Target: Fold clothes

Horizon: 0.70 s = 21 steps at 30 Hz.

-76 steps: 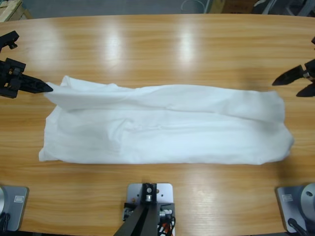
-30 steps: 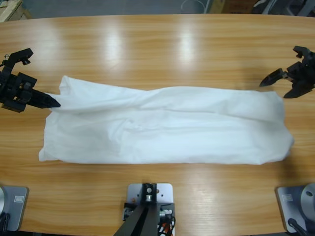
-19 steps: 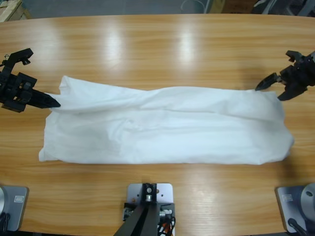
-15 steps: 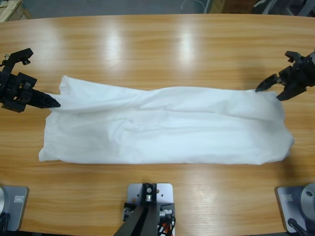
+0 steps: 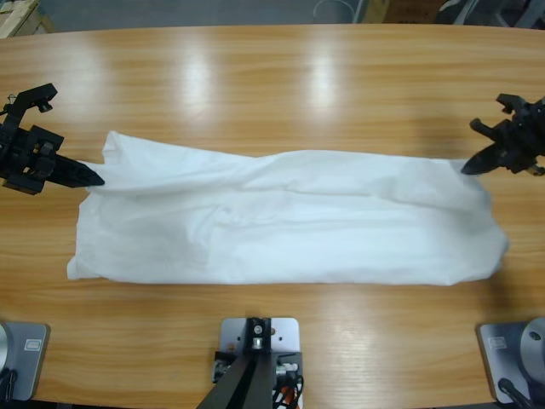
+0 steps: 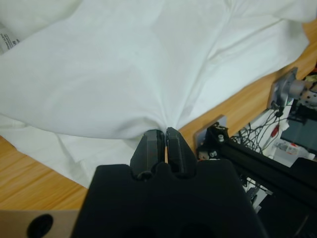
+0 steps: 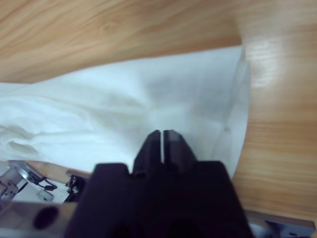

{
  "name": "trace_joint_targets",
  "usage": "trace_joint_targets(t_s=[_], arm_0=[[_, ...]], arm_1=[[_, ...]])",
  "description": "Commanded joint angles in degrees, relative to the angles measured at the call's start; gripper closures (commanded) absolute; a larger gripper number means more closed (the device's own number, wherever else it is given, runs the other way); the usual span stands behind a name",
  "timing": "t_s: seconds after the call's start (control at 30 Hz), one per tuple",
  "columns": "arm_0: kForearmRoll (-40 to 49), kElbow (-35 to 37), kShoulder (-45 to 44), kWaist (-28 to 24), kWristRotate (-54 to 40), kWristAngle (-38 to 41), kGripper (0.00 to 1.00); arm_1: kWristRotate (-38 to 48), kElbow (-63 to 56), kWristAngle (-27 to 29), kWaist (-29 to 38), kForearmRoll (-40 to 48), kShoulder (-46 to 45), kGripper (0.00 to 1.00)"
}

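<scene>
The clothes (image 5: 289,221) are one white T-shirt lying flat as a long band across the middle of the wooden table. At its far left corner, my left gripper (image 5: 92,180) is shut on a pinch of the fabric. The left wrist view shows the cloth (image 6: 124,64) puckering into the closed left gripper (image 6: 161,135), with a small label at the top left. My right gripper (image 5: 468,168) is at the shirt's upper right corner. In the right wrist view the right gripper (image 7: 162,134) is shut, with the white fabric (image 7: 124,99) at its tips.
Bare table (image 5: 272,85) stretches beyond the shirt toward the far edge, with a narrower strip in front. In the left wrist view a metal rig with cables (image 6: 277,129) shows past the table's edge.
The right gripper came in open toward the shirt's upper right corner and has shut there. The left gripper shifted slightly early on, still holding its corner, then stayed put.
</scene>
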State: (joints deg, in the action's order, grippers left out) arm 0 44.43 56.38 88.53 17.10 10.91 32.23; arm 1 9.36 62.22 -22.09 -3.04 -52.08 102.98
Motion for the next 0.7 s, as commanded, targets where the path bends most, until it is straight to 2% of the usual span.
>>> trace_joint_targets(t_s=[0.03, 0.3, 0.37, 0.43, 0.5, 0.7], arm_0=[[1.2, -1.0, -0.6, -0.5, -0.5, 0.2, 1.000], [2.3, -1.0, -2.5, -0.6, -0.5, -0.1, 1.000], [2.5, -1.0, -2.9, -0.6, -0.5, -0.1, 1.000], [2.5, -1.0, -3.0, -0.6, -0.7, -0.1, 1.000], [2.5, -1.0, -2.8, -0.6, -0.7, -0.2, 1.000], [2.4, -1.4, -2.8, -0.6, -0.9, 0.0, 1.000]], arm_1=[[-1.5, -0.6, 0.1, 0.6, -4.5, -3.3, 1.000], [-1.5, 1.4, 0.7, 0.5, -9.5, -5.7, 0.990], [-1.4, 1.7, 1.9, 0.5, -10.1, -7.1, 0.405], [-1.4, 1.6, 2.8, 0.5, -10.1, -9.9, 0.202], [-1.4, 1.6, 3.3, 0.5, -9.8, -13.1, 0.156], [-1.3, 1.0, 2.6, 0.5, -9.3, -14.5, 0.156]])
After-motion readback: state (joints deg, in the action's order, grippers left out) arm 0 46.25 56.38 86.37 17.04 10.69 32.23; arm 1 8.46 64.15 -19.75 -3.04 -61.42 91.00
